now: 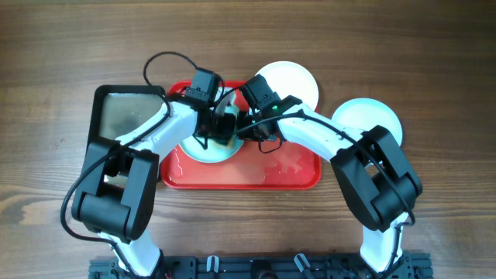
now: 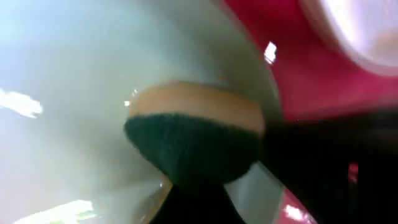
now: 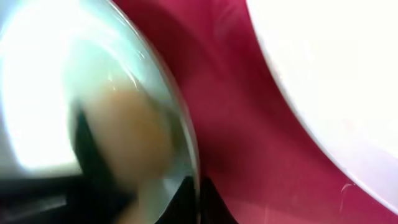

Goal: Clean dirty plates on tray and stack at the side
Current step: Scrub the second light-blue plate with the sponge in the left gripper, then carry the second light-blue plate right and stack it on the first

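Observation:
A pale aqua plate point(image 1: 194, 152) lies on the red tray point(image 1: 256, 175) at its left. My left gripper point(image 1: 220, 129) is shut on a tan sponge with a dark green pad point(image 2: 193, 140) and presses it on this plate point(image 2: 74, 68). My right gripper point(image 1: 242, 129) is shut on the plate's right rim point(image 3: 186, 143), one finger on each side point(image 3: 198, 198). The sponge shows blurred in the right wrist view point(image 3: 124, 130). A white plate point(image 1: 291, 77) sits on the tray's back right corner. Another pale aqua plate point(image 1: 370, 116) sits on the table at the right.
A smaller black tray point(image 1: 124, 116) with a wet-looking bottom lies left of the red tray. The red tray's right half point(image 1: 287, 167) looks wet and glossy. The arms cross over the tray's left and right edges. The table is dark wood.

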Controlling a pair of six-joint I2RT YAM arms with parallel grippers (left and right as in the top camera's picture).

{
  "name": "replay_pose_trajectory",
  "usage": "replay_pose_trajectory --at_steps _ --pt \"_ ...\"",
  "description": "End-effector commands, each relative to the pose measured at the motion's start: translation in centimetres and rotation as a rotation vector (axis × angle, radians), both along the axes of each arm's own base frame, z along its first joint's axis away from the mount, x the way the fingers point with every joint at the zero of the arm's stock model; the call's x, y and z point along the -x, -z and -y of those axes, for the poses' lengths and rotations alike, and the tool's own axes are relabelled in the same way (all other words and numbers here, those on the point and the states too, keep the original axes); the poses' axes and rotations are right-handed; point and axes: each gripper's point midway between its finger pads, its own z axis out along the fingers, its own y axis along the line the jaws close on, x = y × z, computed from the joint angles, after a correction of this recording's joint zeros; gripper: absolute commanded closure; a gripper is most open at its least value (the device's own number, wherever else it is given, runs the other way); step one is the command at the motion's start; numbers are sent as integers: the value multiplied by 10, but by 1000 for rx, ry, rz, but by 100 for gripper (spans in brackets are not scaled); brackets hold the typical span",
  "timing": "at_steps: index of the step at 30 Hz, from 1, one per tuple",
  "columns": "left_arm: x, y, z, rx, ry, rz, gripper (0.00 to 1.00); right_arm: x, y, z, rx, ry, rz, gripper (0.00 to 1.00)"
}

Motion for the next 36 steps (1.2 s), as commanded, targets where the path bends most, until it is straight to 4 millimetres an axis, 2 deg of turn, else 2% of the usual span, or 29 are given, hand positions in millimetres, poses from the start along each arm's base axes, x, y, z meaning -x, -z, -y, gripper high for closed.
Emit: replay_pose_trajectory --at_steps 1,3,5,7,8,10,13,15,16,17,19,20,21,22,25,28,33,36 --pt "47 14 -9 16 111 -175 96 2 5 -4 2 -23 -8 95" --pt "35 26 -66 -239 -82 -169 96 2 5 -4 2 -23 -8 96" --pt "17 24 -127 -514 -348 -93 96 3 5 -4 -1 -25 -10 96" --pt "5 14 -161 -676 -520 3 96 3 5 -5 -3 -25 -12 96" --pt "0 12 -165 -693 -548 36 96 3 5 -5 -3 -25 -12 96" --pt "-15 11 -160 -662 -571 94 96 3 5 -5 -4 -25 -12 96" --pt "-35 9 -144 -586 -588 167 96 3 5 -5 -5 -25 -11 96" --pt "-46 12 -107 -442 -542 183 96 3 4 -6 -9 -27 -12 96" --pt "-49 13 -81 -336 -470 174 96 3 4 -7 -15 -30 -14 96" --pt "-50 11 -42 -184 -343 163 96 3 4 -7 -15 -30 -14 96" --pt "-48 3 3 -2 -206 158 96 4 4 -7 -15 -31 -15 96" --pt "-46 0 10 32 -192 153 96 4 4 -7 -16 -32 -15 96" --pt "-35 -4 27 124 -108 112 96 6 3 -10 -31 -63 -15 96" --pt "-30 -4 28 133 -85 96 96 6 3 -10 -32 -63 -15 96" --pt "-12 4 14 91 -52 20 96 6 3 -10 -33 -64 -16 96" --pt "-13 -3 -23 67 -138 -36 96 9 2 -13 -47 -84 -27 96" --pt "-50 -69 -98 45 -342 25 96 13 3 -12 -45 -99 -36 96" --pt "-57 -91 -145 -42 -468 62 96 11 -7 -12 -38 -100 -31 96"
